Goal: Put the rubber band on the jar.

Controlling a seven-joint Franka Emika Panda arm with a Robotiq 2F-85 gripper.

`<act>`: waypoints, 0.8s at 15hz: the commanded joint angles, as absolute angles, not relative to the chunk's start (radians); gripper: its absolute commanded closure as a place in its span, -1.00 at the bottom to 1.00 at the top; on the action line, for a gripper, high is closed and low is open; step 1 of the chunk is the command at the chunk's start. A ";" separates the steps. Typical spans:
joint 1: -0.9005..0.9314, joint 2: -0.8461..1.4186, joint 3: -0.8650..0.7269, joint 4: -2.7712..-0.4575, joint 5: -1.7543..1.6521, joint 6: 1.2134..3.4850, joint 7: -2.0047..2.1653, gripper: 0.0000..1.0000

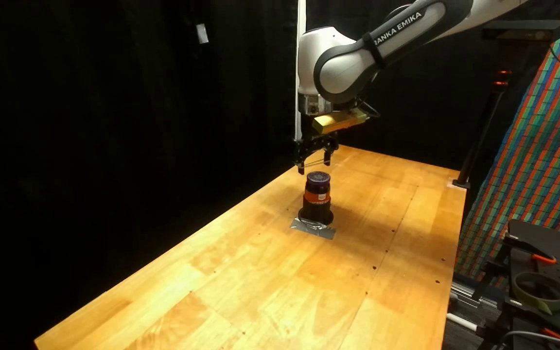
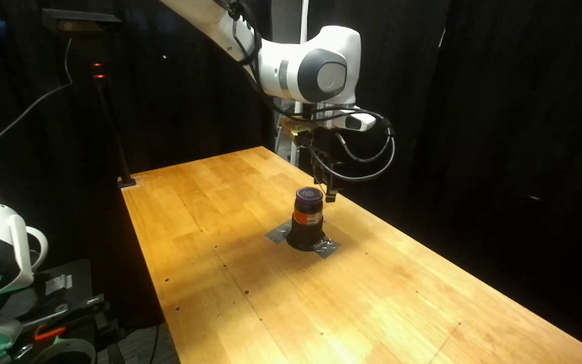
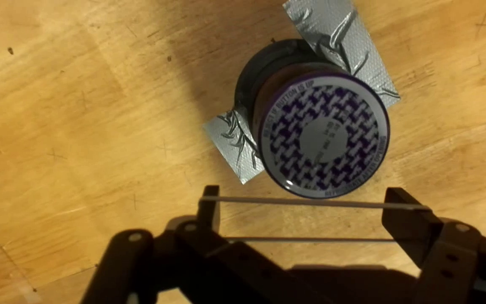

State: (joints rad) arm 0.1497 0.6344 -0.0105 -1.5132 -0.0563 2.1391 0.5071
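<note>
Your pincer (image 3: 306, 203) is spread wide with nothing pinched between its fingers (image 3: 210, 213); instead it carries the band (image 3: 310, 202), looped around both of them so that the spread itself draws it into two straight strands. That is presumably the point: stretched like this, the loop stands a chance of passing over the lid (image 3: 324, 137), while bringing the fingers together would let it slacken and perhaps drop. In the wrist view the loop lies beside the lid rather than around it, the nearer strand running just past the rim, and in an exterior view a gap shows between band and jar (image 1: 318, 194), so the band is not yet on. How much height you have over the lid, you cannot judge well from these angles. The strands also look closer together than the lid is broad, so you will likely need to catch one side first and draw the other across. Below, the jar stands upright, its lower part apparently seated in a black stand (image 2: 305, 233), whose foot is fixed to the counter (image 2: 397, 303) by grey tape (image 3: 365, 59) on two sides. That is likely deliberate: so pinned, the jar should resist sliding or tipping when the band drags on it.
</note>
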 commanded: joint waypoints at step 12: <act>0.148 0.674 -0.010 -1.497 0.023 2.108 0.485 -1.00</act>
State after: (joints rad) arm 0.1496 0.6627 -0.0103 -1.5139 -0.0051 2.1119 0.5047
